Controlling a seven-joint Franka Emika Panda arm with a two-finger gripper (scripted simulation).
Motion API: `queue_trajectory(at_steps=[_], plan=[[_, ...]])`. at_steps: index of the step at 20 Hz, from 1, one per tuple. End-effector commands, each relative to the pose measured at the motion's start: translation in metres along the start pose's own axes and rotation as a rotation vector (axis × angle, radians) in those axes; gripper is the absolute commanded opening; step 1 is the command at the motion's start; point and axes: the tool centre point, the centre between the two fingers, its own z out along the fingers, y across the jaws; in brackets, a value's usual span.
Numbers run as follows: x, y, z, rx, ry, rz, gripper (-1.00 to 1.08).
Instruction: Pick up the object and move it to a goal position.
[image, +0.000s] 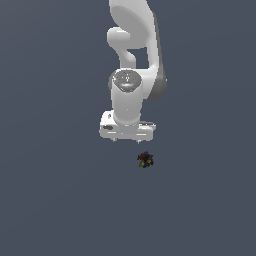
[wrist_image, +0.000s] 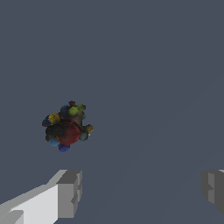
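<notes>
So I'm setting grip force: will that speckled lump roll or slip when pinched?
The lump looks knobbly, so it probably wobbles rather than rolls far. Its uneven bumps may let it twist between the fingers. Being small, it likely weighs little.

In the exterior view the arm (image: 134, 60) is running off the picture's top edge, so its upper links and base are not showing, and the end effector (image: 127, 140) is showing only two tiny finger tips under its white body, too small to read. The lump (image: 145, 160) there is appearing as a dark speck whose shape cannot be told. In the wrist view both fingers (wrist_image: 69, 193) are being cut off by the picture's edges.
</notes>
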Motion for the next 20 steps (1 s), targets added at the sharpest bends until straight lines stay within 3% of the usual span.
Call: queue_trajectory(at_steps=[1, 20], plan=[[0.001, -0.003, 0.002, 0.002, 0.000, 0.035, 1.00], [0.011, -0.041, 0.029, 0.018, 0.003, 0.478, 1.00]])
